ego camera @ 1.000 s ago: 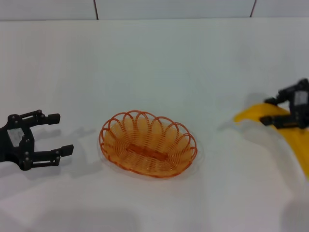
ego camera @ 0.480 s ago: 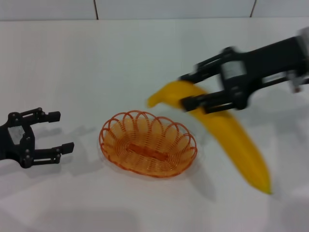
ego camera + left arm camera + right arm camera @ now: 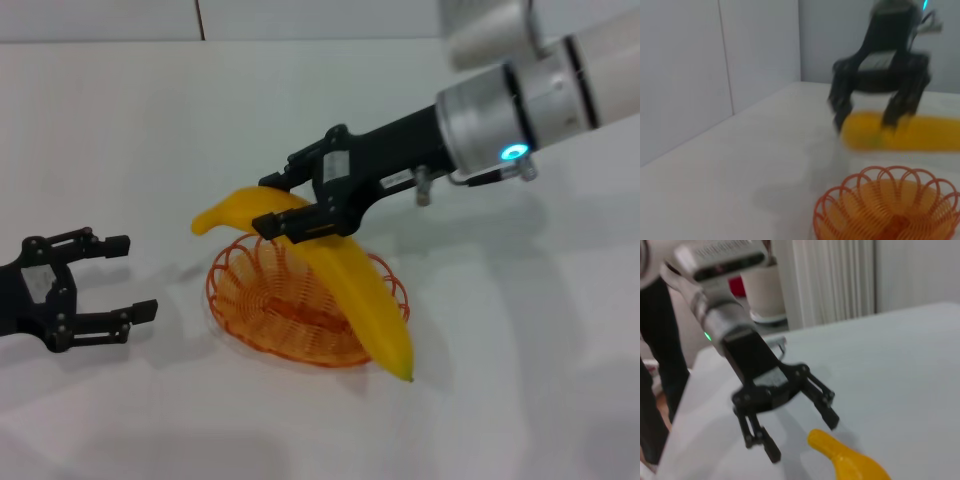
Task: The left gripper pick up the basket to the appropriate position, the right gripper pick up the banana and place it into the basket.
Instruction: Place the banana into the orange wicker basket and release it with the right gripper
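Head view: we see the right gripper (image 3: 283, 208) pinching the banana (image 3: 340, 280) near its upper end, hanging over the basket (image 3: 235, 268). A sec ago that gripper sat at the far right w/ the banana low by the table edge; half a sec ago it was mid-swing beside the basket. So the carry is about done, we judge, and lowering + release is what's left. The basket hasn't shifted, and the left gripper (image 3: 115, 277) stays parked to its left, fingers spread, holding nothing.

Left wrist view: basket (image 3: 890, 210) below, banana (image 3: 900, 132) above it, clamped by the right gripper (image 3: 867, 122) (blurred).

Right wrist view: the left gripper (image 3: 797, 432) is spread apart above the table (image 3: 910, 355); the banana tip (image 3: 845, 455) pokes in.

Count: 1 banana, 1 basket, 2 grippers.
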Motion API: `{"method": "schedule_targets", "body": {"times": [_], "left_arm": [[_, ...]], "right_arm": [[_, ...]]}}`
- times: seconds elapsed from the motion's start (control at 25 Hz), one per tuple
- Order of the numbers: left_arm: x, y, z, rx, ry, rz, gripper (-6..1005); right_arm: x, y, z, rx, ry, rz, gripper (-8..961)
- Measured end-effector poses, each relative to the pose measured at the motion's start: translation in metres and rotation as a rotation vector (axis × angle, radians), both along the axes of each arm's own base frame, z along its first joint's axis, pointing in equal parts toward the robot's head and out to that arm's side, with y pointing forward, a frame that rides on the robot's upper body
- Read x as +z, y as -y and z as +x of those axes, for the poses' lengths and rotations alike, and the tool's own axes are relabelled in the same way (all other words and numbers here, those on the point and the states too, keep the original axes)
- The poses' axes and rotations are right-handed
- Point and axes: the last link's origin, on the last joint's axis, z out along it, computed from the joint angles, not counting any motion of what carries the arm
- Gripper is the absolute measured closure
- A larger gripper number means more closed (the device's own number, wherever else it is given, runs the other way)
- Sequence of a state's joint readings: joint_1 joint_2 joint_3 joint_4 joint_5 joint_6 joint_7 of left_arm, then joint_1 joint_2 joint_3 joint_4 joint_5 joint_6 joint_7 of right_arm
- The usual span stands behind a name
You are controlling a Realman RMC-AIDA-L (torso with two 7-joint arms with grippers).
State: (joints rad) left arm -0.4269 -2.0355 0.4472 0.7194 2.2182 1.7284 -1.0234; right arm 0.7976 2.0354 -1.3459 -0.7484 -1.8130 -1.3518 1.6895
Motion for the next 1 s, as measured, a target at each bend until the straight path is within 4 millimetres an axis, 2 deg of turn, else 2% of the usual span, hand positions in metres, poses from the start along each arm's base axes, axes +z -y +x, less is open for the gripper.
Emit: {"method": "schedule_targets", "body": {"times": [0.2,1.0], "left_arm": [[-0.002,-0.001,0.001,-0.001,0.009,-0.003,140],[-0.002,0.002,-0.002,0.007,0.007,-0.004,140]], "right_arm": [[-0.020,0.003,0.004,0.000,0.051,-0.001,466],[-0.024,0.006,0.001,0.007,0.041,-0.011,446]]}}
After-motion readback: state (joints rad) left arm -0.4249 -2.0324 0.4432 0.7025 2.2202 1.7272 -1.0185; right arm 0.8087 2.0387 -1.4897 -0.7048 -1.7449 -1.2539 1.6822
